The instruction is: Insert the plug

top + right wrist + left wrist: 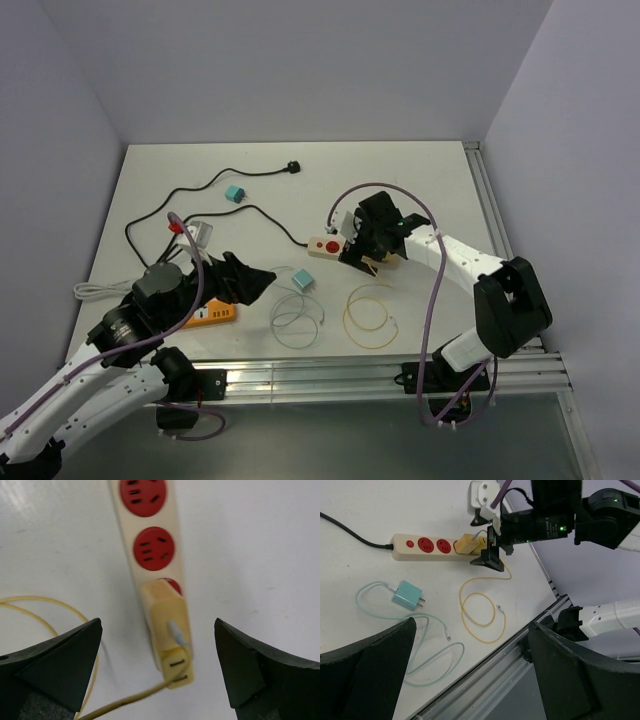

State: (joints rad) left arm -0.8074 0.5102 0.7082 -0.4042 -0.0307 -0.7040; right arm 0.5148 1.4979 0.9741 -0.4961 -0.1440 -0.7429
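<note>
A cream power strip (146, 535) with red sockets lies on the table, also in the top view (322, 247) and the left wrist view (425, 547). The yellow plug (167, 616) sits on the socket next to the strip's end one and covers most of its red face, with its yellow cable (45, 612) trailing off. My right gripper (157, 667) hangs open just above the plug, one finger on each side, touching nothing. From above, the right gripper (362, 254) hides the plug. My left gripper (470, 680) stands open and empty over the table.
A teal charger (303, 281) and its looped cable (296, 322) lie near the left gripper (262, 278). The yellow cable coil (368, 315) is to their right. An orange object (212, 315), a teal block (235, 193), a black cord (190, 195) and a metal rail (380, 375) are also here.
</note>
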